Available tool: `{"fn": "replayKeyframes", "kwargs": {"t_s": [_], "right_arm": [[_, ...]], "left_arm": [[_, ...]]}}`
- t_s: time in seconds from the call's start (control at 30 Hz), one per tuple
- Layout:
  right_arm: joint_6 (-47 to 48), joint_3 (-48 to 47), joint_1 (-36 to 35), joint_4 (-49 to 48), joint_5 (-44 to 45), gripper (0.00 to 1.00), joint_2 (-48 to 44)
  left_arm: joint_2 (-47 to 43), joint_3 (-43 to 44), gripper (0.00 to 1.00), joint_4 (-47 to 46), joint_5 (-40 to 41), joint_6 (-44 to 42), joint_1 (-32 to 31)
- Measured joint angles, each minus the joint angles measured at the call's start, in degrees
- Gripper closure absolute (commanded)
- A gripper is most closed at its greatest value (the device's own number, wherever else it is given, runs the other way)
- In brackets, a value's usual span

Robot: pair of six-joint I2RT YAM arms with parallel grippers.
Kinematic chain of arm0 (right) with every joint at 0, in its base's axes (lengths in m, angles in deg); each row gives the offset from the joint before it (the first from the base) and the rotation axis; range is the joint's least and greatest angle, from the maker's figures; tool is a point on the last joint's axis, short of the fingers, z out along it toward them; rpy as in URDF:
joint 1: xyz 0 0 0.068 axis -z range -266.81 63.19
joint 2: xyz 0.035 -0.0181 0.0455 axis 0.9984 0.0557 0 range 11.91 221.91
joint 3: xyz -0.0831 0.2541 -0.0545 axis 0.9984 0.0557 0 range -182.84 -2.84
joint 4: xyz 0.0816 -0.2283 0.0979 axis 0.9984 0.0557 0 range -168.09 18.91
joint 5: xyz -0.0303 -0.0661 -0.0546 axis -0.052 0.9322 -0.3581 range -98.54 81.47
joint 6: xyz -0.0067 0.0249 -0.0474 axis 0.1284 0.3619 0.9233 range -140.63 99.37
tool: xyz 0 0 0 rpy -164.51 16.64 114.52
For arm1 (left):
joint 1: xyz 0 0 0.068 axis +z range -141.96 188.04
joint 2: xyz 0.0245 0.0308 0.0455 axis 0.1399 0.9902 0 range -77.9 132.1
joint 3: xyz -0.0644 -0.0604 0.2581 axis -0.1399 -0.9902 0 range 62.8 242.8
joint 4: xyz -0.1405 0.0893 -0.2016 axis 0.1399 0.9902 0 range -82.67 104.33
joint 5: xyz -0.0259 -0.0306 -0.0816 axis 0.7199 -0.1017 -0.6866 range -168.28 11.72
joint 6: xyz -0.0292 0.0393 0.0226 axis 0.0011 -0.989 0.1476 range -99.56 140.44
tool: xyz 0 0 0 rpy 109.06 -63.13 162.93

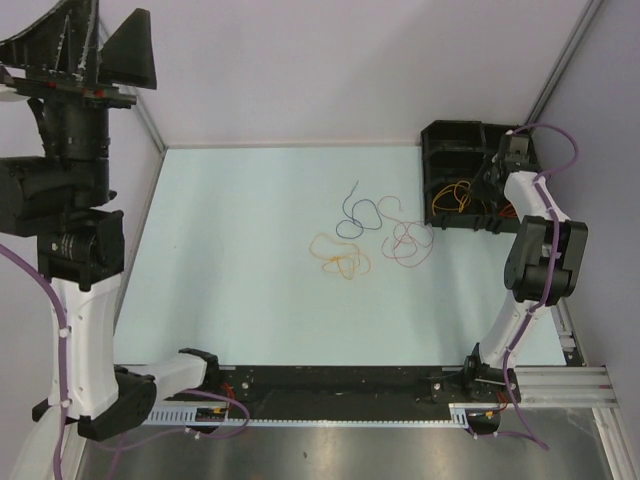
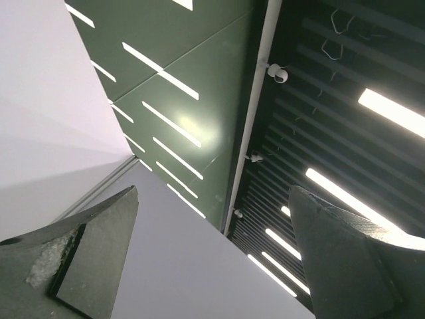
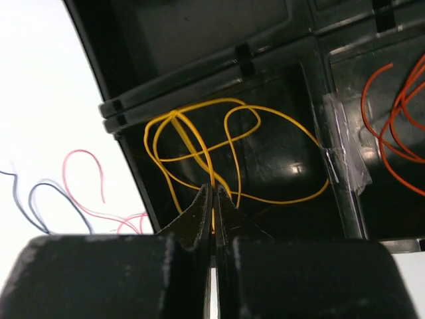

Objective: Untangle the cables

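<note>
The left gripper [image 1: 100, 45] is raised high at the table's left edge, its fingers [image 2: 93, 259] spread wide and pointing up at the ceiling (nothing lies between them). On the pale table [image 1: 220, 300], near the middle, lie the loose cables: an orange cable [image 1: 340, 258] in loops, a dark blue cable [image 1: 355, 215] just behind it, and a red cable [image 1: 405, 240] curled to their right, near a black compartment tray [image 1: 450, 135] at the far right. In one compartment lies a looped yellow cable [image 3: 199, 146]; in the next, to its right, a red-orange cable [image 3: 398, 126]. The right gripper [image 3: 213, 193] reaches into the tray, its fingers pressed together, pinching a strand of the yellow cable.
</note>
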State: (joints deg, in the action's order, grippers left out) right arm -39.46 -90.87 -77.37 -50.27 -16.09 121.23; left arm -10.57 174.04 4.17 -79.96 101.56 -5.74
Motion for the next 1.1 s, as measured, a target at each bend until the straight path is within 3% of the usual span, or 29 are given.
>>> {"fn": "replayKeyframes", "kwargs": {"t_s": [0.37, 0.43, 0.57, 0.63, 0.73, 0.87, 0.93, 1.1], "right_arm": [[0.0, 1.3, -1.2, 0.4, 2.4, 1.00, 0.5], [0.0, 1.6, -1.2, 0.5, 2.6, 0.94, 0.5], [0.4, 1.9, -1.2, 1.9, 2.8, 0.59, -0.4], [0.2, 1.9, -1.2, 2.6, 2.9, 0.50, -1.5], [0.1, 1.9, -1.4, 4.7, 3.5, 0.44, -4.5], [-1.4, 3.0, -3.7, 7.6, 4.5, 0.39, -11.2], [-2.4, 3.7, -6.8, 9.3, 5.0, 0.38, -15.0], [-5.1, 3.8, -16.1, 12.9, 5.6, 0.23, -18.8]], "left_arm": [[3.6, 2.8, 0.00, -2.1, -0.1, 2.4, 0.0], [3.9, 2.6, 0.00, -2.3, -0.1, 2.4, 0.0], [1.6, -1.8, 0.00, -5.0, 0.3, 2.4, 0.1], [-0.4, -5.2, 0.00, -6.6, 0.5, 2.4, 0.1], [-3.6, -9.5, 0.00, -5.4, 0.6, 2.4, 0.1], [-8.9, -17.2, 0.00, 3.1, -1.4, -2.9, 0.2], [-10.6, -20.0, 0.00, 8.2, -2.7, -6.2, 0.2], [-12.5, -27.1, 0.00, 22.5, -5.6, -15.0, 0.2]]}}
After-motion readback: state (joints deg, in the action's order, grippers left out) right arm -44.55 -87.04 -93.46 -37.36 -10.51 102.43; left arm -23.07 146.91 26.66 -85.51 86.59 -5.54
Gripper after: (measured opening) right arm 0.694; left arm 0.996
